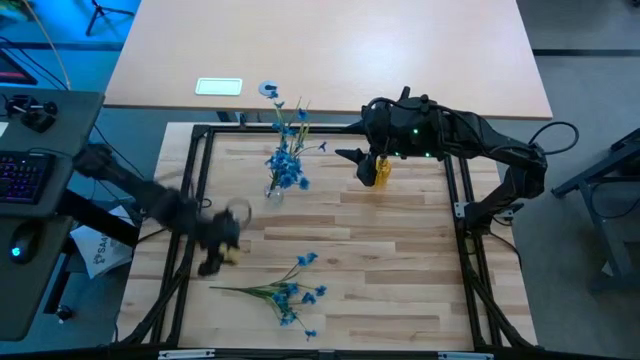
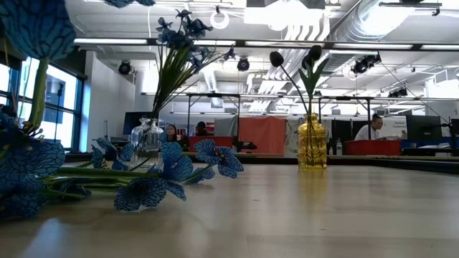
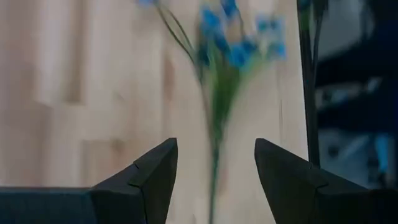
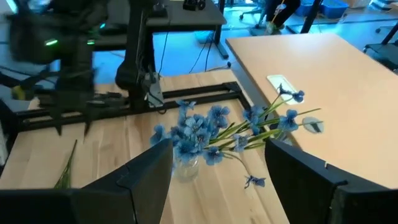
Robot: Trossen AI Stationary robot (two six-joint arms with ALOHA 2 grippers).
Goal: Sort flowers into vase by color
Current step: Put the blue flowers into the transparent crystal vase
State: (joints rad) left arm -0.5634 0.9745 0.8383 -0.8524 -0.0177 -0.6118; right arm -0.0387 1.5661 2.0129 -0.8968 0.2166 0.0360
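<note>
Blue flowers (image 1: 285,292) lie near the table's front edge, open board around them. Left gripper (image 1: 222,243) hovers just beside their stems, fingers apart. Right gripper (image 1: 352,157), also spread, hangs by the yellow vase (image 1: 381,171); more blue sprigs fill the clear vase (image 1: 273,190).

No text, label, brand or number could be read in full in any view. A white sheet (image 1: 98,250) beside the surface's left edge carried dark print, of which only "SA" could be made out, and a white card (image 1: 218,86) on the far tabletop showed nothing readable.
</note>
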